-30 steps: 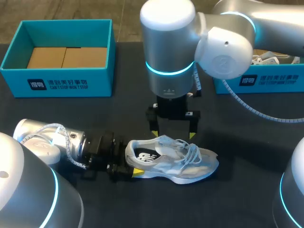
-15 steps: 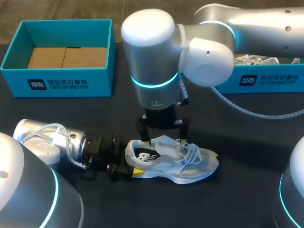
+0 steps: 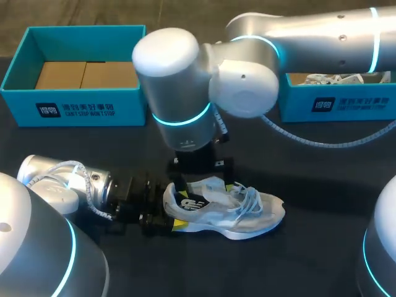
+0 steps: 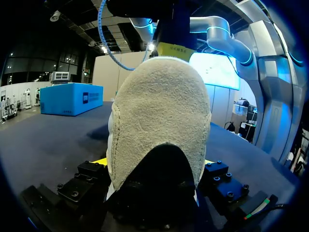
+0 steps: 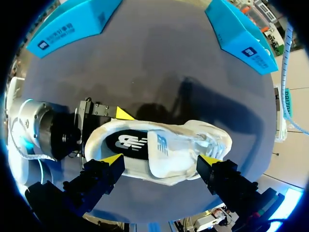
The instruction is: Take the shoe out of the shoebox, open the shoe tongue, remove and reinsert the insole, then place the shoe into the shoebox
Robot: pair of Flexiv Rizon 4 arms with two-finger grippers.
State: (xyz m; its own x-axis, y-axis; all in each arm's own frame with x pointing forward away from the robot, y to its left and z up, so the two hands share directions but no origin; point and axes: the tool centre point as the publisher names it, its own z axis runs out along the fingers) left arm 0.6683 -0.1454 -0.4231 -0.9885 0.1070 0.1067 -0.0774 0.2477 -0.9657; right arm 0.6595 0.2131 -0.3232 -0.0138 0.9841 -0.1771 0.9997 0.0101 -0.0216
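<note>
A white mesh shoe (image 3: 238, 213) stands upright on the dark table (image 3: 322, 185), toe to the right. Its black insole (image 5: 128, 142) with a white logo shows through the opening. My left gripper (image 3: 172, 209) lies low on the table with the heel (image 4: 159, 111) filling the gap between its fingers, which press on both sides. My right gripper (image 3: 203, 185) hangs just over the shoe, open wide. One of its fingers (image 5: 99, 176) is by the heel and the other near the laces (image 5: 207, 140). Neither touches the shoe. A teal shoebox (image 3: 74, 108) stands open at the back left, with only cardboard inside.
A second teal box (image 3: 337, 105) at the back right holds white things. My right arm's bulky elbow (image 3: 179, 80) hangs over the middle of the table. Bare table lies in front of and to the right of the shoe.
My right arm has swung left and come lower, bringing its open gripper from behind the laces to just over the shoe's opening. The left gripper and the shoe have stayed put.
</note>
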